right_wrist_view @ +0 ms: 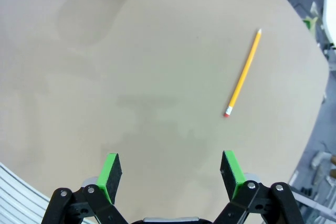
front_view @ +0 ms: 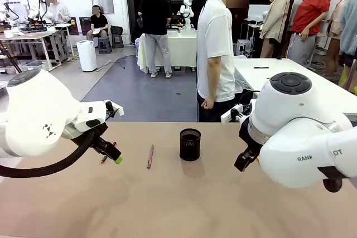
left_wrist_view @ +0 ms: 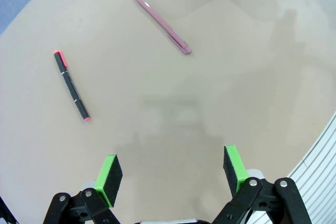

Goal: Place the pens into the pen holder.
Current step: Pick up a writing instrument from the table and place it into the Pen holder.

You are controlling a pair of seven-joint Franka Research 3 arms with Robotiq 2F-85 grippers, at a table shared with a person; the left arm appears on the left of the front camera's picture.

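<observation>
The three pens lie flat on the tan table (front_view: 184, 210), and that is the chief hazard, I judge. A thin round barrel on a smooth top may roll or skid as pads close on it, or the fingertips may scrape the surface and miss. A pen pinched near one end could also swing and knock the rim of the pen holder (front_view: 190, 144), which looks light enough to tip.

The slim dark-red pen (left_wrist_view: 161, 23) lies nearest the holder, just to its left in the front view. The red-and-black pen (left_wrist_view: 72, 85), pink at both tips, lies farther left and apart from it, close by the left gripper (left_wrist_view: 173, 174). The yellow pencil (right_wrist_view: 242, 73), with a reddish-white tip at one end, lies alone on the right side of the table, well away from the holder.

The holder, a black mesh cup, stands upright mid-table with no pen rising from it.

The left gripper and the right gripper (right_wrist_view: 170, 174) both hover above bare tabletop, jaws spread wide and empty.

A person in a white T-shirt (front_view: 215, 54) stands side-on at the far edge.
</observation>
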